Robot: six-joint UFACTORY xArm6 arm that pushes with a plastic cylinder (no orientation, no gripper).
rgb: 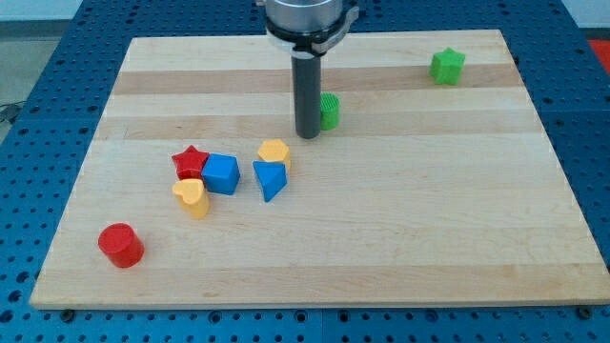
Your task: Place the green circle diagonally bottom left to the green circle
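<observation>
A green round block (330,111) sits near the middle top of the wooden board (429,210), partly hidden behind my rod. My tip (308,136) rests on the board right against the green round block's left side. A green star block (446,66) lies apart at the view's top right.
A cluster lies left of centre: a red star (191,160), a blue cube (222,174), a yellow heart (192,197), a yellow block (274,151) and a blue triangular block (271,179). A red cylinder (121,245) stands at the bottom left.
</observation>
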